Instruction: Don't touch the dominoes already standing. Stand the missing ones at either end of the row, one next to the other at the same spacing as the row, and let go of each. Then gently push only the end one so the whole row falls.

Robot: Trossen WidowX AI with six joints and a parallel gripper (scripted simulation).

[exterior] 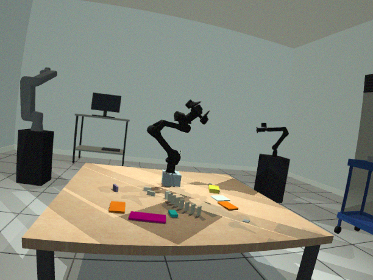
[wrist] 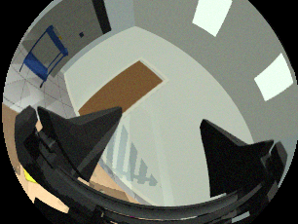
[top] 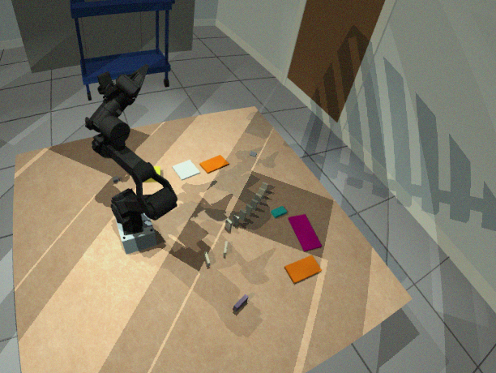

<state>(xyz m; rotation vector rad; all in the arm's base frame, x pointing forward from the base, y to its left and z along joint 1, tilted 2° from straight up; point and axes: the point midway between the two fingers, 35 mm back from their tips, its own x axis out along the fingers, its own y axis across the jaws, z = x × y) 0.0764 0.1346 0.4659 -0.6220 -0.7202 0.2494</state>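
Observation:
Several pale grey-green dominoes stand upright in a slanting row; the end one nearer the base point(top: 228, 225) point(exterior: 166, 195) and the far end one point(top: 264, 187) point(exterior: 198, 211) are both upright. Two more pale dominoes lie on their sides apart from the row, beyond its base-side end: one point(top: 207, 259) point(exterior: 147, 189) and, a little closer to the row, another point(top: 225, 249) point(exterior: 150, 193). My gripper point(exterior: 205, 107) point(wrist: 162, 117) is open and empty, raised high above the table and away from the dominoes. The wrist view shows none of them.
Beside the row lie a teal block point(top: 279, 212) point(exterior: 173, 213), a magenta slab point(top: 305, 232) point(exterior: 147, 217) and an orange slab point(top: 303, 269) point(exterior: 117, 207). A purple block point(top: 241, 304) point(exterior: 115, 187) is farther off. White point(top: 186, 169), orange point(top: 214, 164) and yellow point(exterior: 214, 189) pieces lie across the row.

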